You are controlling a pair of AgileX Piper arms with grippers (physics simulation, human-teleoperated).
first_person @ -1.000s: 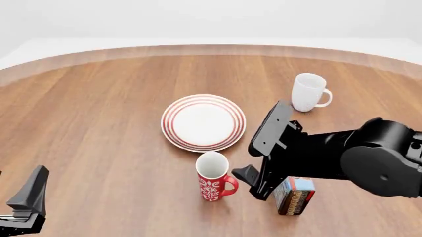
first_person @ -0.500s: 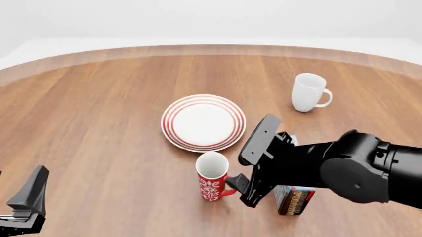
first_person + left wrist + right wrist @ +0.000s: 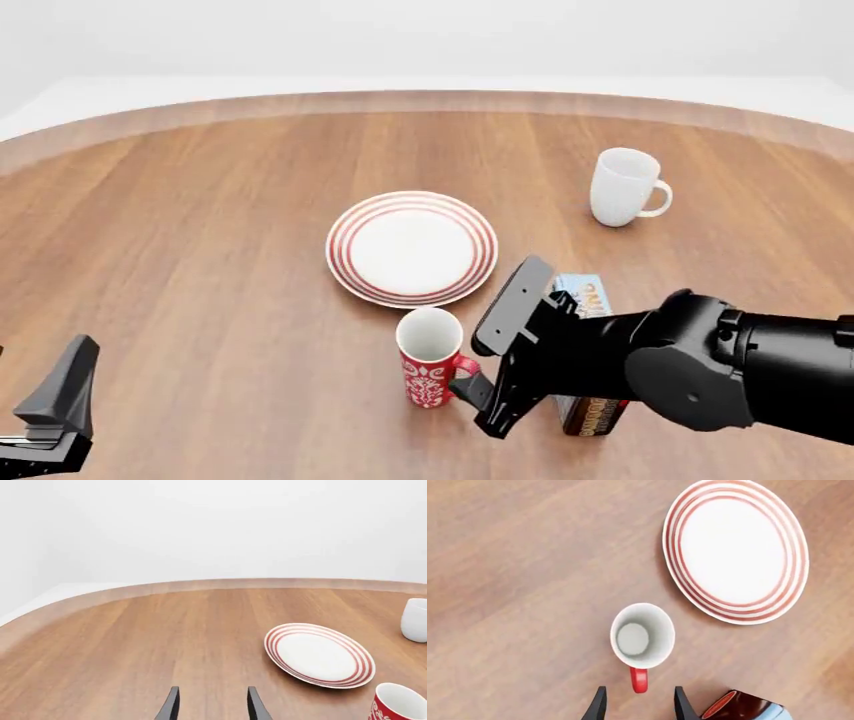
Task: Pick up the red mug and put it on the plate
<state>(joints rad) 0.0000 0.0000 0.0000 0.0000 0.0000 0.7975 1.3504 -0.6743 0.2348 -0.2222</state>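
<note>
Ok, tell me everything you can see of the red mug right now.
The red mug stands upright on the table, just in front of the plate and not touching it. It looks glossy ceramic: red with a white ornamental pattern, white and empty inside. Its red loop handle points at the right gripper, whose open fingers straddle it without a visible grip.

Red mug (image 3: 430, 358) with white ornamental pattern on its side, white inside, red handle. Plate (image 3: 411, 247) white with concentric red rings at the rim. Second mug (image 3: 622, 187) plain white. Small box (image 3: 587, 350) blue on top, dark brown side with yellowish print. Table (image 3: 200, 220) brown woodgrain. Both arms black.
</note>
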